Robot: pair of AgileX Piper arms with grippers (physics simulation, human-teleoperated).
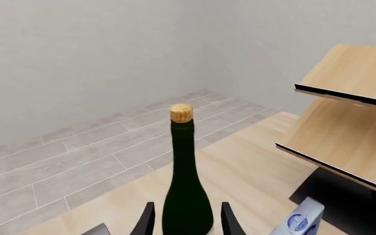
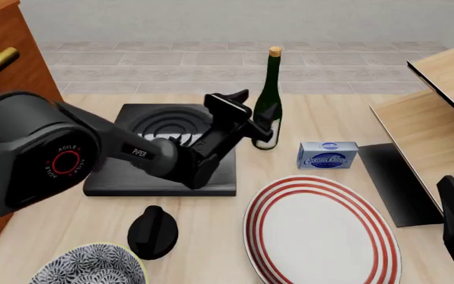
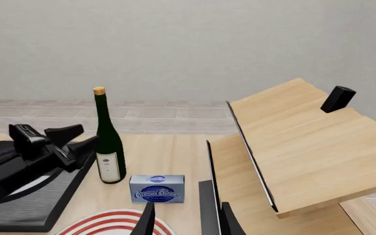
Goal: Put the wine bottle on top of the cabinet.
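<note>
Left claw (image 1: 186, 221) astride upright wine bottle (image 1: 186, 188)

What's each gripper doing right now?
Left gripper: open, fingers either side of the wine bottle, not clamped.
Right gripper: open, empty.

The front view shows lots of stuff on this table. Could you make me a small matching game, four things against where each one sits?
Things:
1. tall dark green glass wine bottle
2. blue and white cream cheese box
3. round white plate with red rings
4. black round knobbed lid

Places:
A. near edge, between the patterned bowl and the plate
B. upright between the fingers of the left gripper
C. just right of the bottle's base
D. near edge, right of centre

Pairs: 1-B, 2-C, 3-D, 4-A
</note>
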